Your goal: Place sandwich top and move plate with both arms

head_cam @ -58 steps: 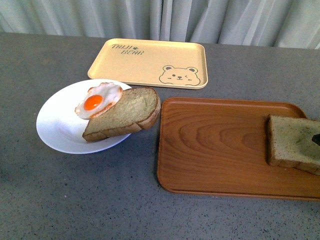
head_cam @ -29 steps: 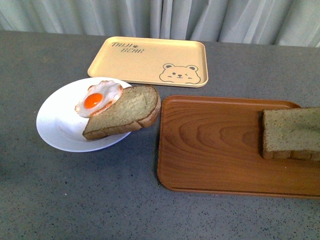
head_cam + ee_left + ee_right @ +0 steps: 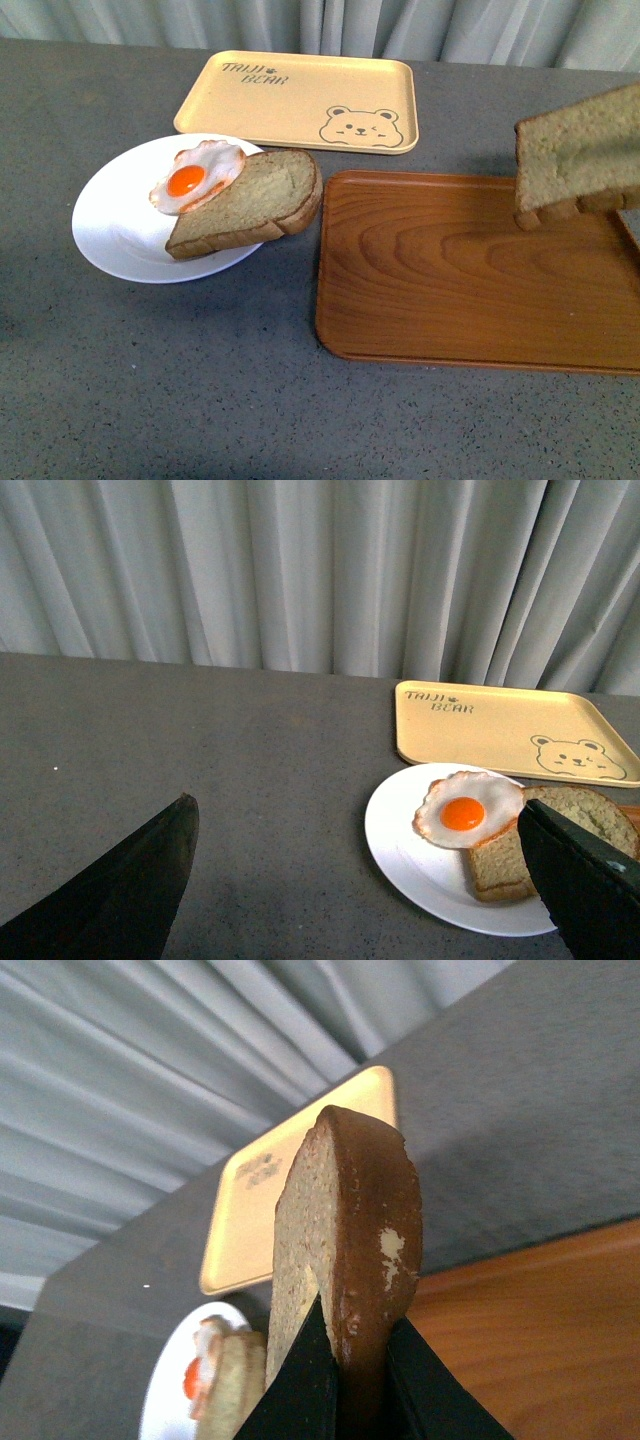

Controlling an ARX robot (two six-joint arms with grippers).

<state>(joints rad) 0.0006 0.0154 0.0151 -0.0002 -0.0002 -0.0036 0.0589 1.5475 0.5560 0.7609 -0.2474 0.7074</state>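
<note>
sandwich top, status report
Right fingers shut on thick square speckled brown bread slice, held clear above brown wooden tray. Left fingers open, empty. Path to round white plate unobstructed.

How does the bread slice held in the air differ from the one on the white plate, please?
The sandwich top is held by the right gripper above the wooden tray; the bread slice rests on the plate, overhanging its rim. The sandwich top is bare and squarish; the bread slice is round-edged, with a fried egg overlapping it. Both are brown bread.

Front camera high, looking down; wrists low; all share plate (image 3: pixel 115 235).
</note>
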